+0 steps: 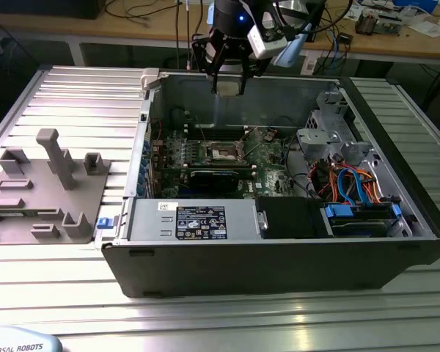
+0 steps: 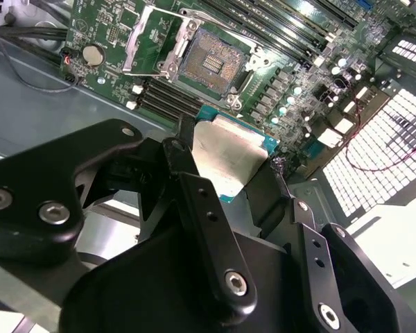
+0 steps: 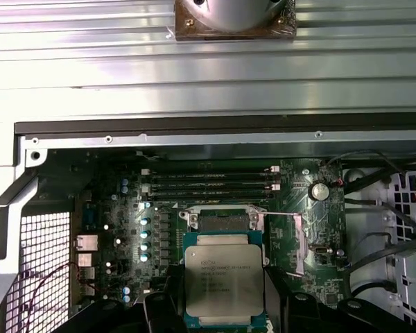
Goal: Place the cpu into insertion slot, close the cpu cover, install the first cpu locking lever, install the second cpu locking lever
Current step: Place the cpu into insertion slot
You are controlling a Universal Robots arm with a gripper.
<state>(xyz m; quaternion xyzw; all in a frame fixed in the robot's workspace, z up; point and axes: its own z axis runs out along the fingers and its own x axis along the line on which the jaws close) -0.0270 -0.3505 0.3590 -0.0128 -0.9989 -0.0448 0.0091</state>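
Observation:
My gripper (image 1: 228, 82) hangs above the motherboard of the open computer case, shut on the cpu (image 1: 228, 89), a flat square chip with a silvery top. In both wrist views the cpu (image 2: 229, 158) (image 3: 224, 281) sits between the black fingers (image 2: 186, 149), held high over the green motherboard (image 1: 268, 158). Below it lies the insertion slot (image 2: 211, 62) (image 3: 224, 220), dark, bare and metal-rimmed. The cpu cover (image 2: 149, 38) (image 3: 298, 239), a thin silvery frame, stands swung open beside the slot. In the exterior view the slot (image 1: 224, 152) is in the middle of the board.
Long black memory slots (image 3: 215, 184) run beside the socket. A black card (image 1: 216, 176), a power supply (image 1: 198, 220) and a drive bay with blue and orange cables (image 1: 356, 187) crowd the case. A grey fixture plate (image 1: 44, 194) lies on the exterior view's left.

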